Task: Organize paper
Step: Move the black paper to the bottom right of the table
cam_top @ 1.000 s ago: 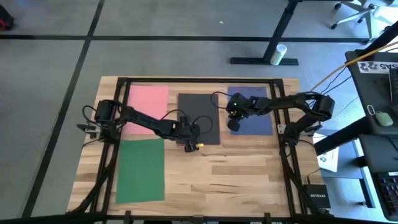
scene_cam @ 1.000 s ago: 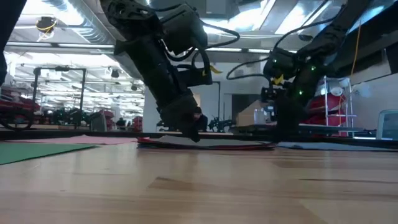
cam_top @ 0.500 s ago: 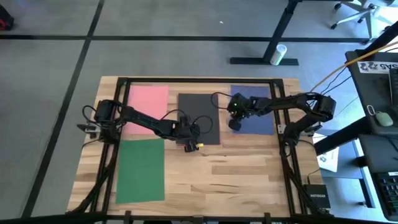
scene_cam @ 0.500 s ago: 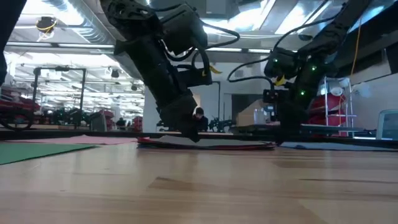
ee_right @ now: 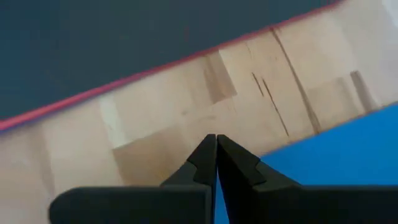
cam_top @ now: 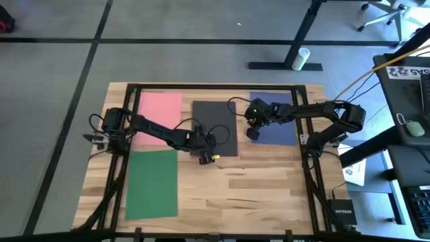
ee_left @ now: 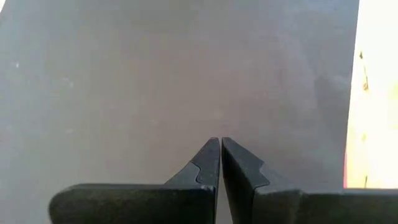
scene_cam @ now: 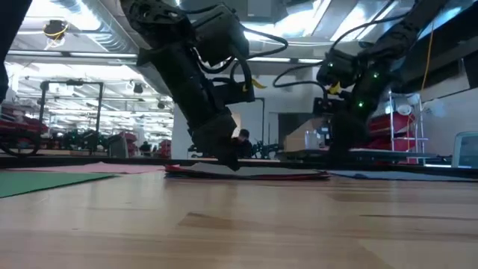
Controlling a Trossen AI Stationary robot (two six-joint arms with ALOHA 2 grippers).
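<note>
Four sheets of paper show flat on the wooden table: pink (cam_top: 160, 107) far left, green (cam_top: 152, 183) near left, dark grey (cam_top: 215, 126) in the middle, navy blue (cam_top: 274, 121) on the right. A red sheet lies under the dark grey one; only its edge shows (ee_right: 106, 91). My left gripper (cam_top: 204, 150) is shut, at the dark grey sheet's near edge. My right gripper (cam_top: 252, 132) is shut above the wood strip between the dark grey and navy sheets, at the navy sheet's left edge (ee_right: 311, 155). My left gripper has its shut fingertips (ee_left: 219, 144) down on the dark grey sheet's top face (ee_left: 214, 121), near its near edge and left side. The fingers slant down from the table's left. The sheet lies flat on the red one (scene_cam: 246, 175). My right gripper: I cannot tell whether its shut fingertips (ee_right: 216, 140) touch the wood or the navy sheet's edge.
A black frame (cam_top: 215, 86) runs along the table's far edge and down both sides. Bare wood (cam_top: 255, 188) lies toward the near right. A desk with equipment (cam_top: 410, 128) stands beyond the right edge.
My right gripper has risen and tipped a little in the low view, staying at the navy sheet's left edge. The navy sheet has slid slightly toward the table's right edge.
</note>
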